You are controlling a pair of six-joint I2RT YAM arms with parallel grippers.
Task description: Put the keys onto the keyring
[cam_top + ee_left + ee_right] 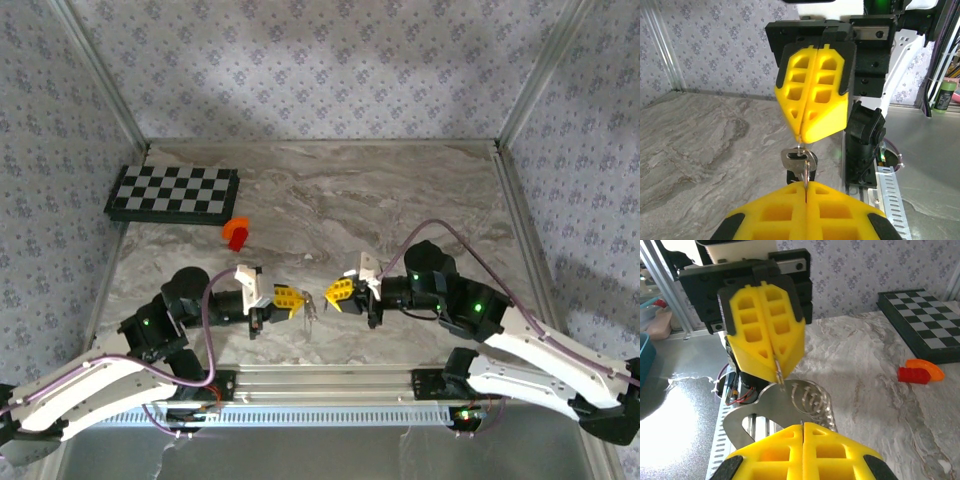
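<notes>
My two grippers meet tip to tip above the near middle of the table, the left gripper point(300, 303) facing the right gripper point(330, 297). In the left wrist view my left gripper point(805, 189) is shut on a thin silver ring standing edge-on, the keyring point(805, 176). The right gripper point(800, 137), also shut, holds the key close to a flat silver plate point(794, 161). The right wrist view shows the keyring's coils point(815, 400) at my left gripper, and the key's tip point(779, 374) touching the plate point(765, 410).
A chessboard point(172, 193) lies at the back left with an orange-red block point(237, 233) in front of it. A metal rail point(320, 385) runs along the near edge between the arm bases. Patterned walls close the left, back and right sides.
</notes>
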